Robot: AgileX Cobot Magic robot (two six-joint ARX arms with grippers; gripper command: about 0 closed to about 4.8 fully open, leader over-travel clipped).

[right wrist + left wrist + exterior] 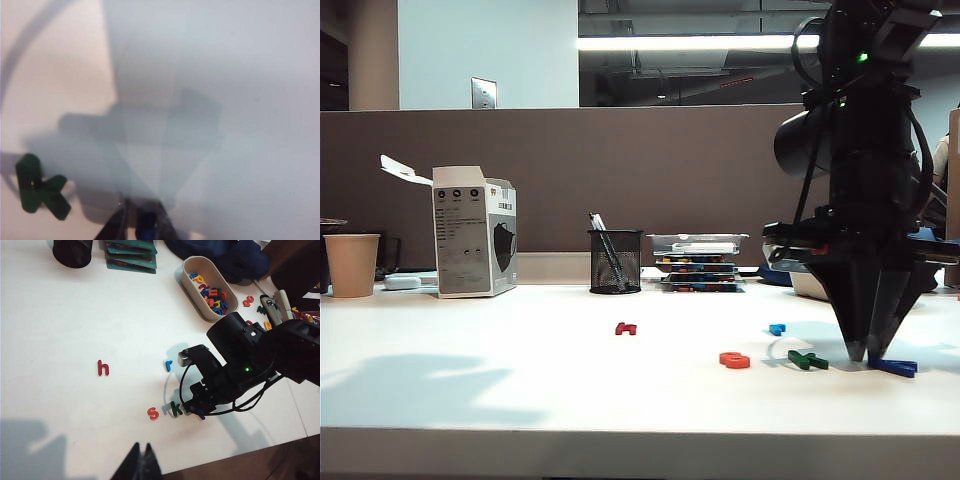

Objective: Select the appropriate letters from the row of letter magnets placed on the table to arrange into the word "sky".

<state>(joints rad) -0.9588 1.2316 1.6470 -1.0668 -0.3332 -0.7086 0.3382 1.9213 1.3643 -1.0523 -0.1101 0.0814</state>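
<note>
The dark blue letter (894, 367) is seen at the lower right of the exterior view, lying flat on the table (520, 400), its long axis running roughly left to right across the frame; it lies directly under the right gripper (870, 354), one fingertip meeting its left end while most of its body pokes out to the right. In the right wrist view a blue piece (146, 224) is seen between the two finger tips at the bottom centre of the frame; the jaws stand narrowly apart around it, and it is judged that they are still closing on it, though contact on both sides is too blurred to be confirmed.

Just to the left of the blue letter the green k (808, 360) lies, and left of that the orange-red s (734, 360); in the left wrist view the s (153, 413) and the k (175, 408) are seen side by side at the lower centre, with the blue letter hidden under the right arm immediately beside the k. The word is therefore judged nearly formed; what matters next is that the blue letter is set close beside the k and in line with it.

Further out, the light blue r (777, 328) and the dark red h (626, 328) are left behind the row. The left gripper (141, 462) is held at the bottom edge of its own view, well apart from the letters, fingers together with nothing between them.
</note>
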